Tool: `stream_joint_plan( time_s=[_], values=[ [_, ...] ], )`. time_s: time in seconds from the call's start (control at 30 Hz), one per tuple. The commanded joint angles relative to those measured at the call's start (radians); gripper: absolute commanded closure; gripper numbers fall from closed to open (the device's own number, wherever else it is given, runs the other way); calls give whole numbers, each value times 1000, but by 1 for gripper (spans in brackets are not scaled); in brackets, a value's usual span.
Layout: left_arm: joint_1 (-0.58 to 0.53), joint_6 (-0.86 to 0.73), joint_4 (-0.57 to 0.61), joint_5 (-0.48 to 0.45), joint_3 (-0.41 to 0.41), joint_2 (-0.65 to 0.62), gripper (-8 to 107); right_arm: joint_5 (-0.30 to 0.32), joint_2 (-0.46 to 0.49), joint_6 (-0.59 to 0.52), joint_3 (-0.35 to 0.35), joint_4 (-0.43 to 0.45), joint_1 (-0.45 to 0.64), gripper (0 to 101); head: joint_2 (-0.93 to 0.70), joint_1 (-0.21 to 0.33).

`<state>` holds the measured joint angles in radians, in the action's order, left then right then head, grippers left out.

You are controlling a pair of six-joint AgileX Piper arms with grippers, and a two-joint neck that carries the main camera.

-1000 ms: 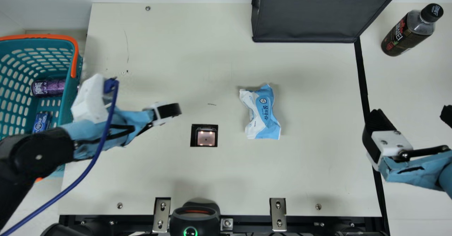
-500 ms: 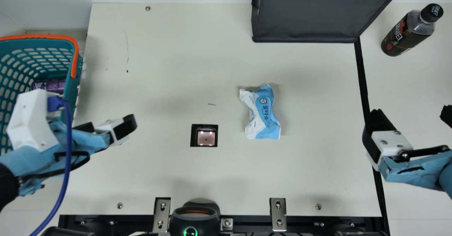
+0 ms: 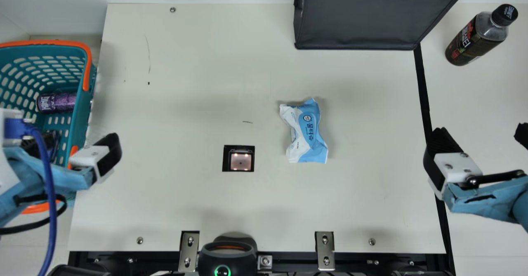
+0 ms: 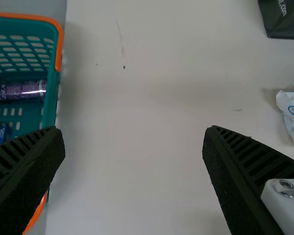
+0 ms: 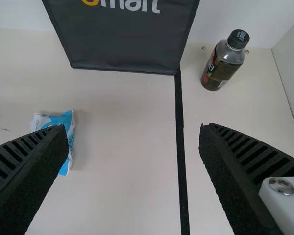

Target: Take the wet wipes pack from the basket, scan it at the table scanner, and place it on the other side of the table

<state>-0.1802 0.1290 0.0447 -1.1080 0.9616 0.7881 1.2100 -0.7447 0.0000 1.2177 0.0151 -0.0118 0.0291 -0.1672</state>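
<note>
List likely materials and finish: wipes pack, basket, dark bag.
Wipes pack: probably thin plastic film, soft sheen; creased body, flattened ends.
Basket: looks like moulded plastic, smooth; regular slots through the walls.
Dark bag: matte, fabric or coated sheet, can't tell which; flat panels, edged seams.

crinkled plastic wet wipes pack (image 3: 307, 133), smooth matt table (image 3: 185, 201), plastic basket (image 3: 82, 113)

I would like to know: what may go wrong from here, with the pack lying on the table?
The wet wipes pack looks soft and wrinkled, so it may slip or bend when gripped.
The left gripper is open, with one finger over the basket; lowering it might knock the rim.
The pack lies beside the scanner; any scan not yet done could be missed.
</note>
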Motion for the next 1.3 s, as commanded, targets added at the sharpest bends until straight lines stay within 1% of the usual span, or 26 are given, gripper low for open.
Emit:
stream_joint_plan(
  time_s=[0.0,0.2,0.4,0.63,0.77,0.97,1.1,1.27],
  values=[
    [0,0,0,0,0,0,9,0,0,0,0,0,0,6,-2,29],
    [0,-2,0,-1,0,0,9,0,-3,0,1,1,-3,6,-2,29],
    [0,-2,0,-1,0,0,9,9,-47,-13,-1,-10,-48,6,-2,29],
    [0,-2,0,-1,0,0,9,10,-119,-71,-25,-78,-91,6,-2,29],
    [0,-2,0,-1,0,0,9,7,-165,-120,-37,-124,-96,6,-2,29],
    [0,-2,0,-1,0,0,9,7,-248,-172,-44,-157,-92,6,-2,29],
    [0,-2,0,-1,0,0,9,-2,-313,-156,-39,-156,-111,6,-2,29],
    [0,-2,0,-1,0,0,9,-31,-402,-89,-27,-141,-179,6,-2,29]
  ],
)
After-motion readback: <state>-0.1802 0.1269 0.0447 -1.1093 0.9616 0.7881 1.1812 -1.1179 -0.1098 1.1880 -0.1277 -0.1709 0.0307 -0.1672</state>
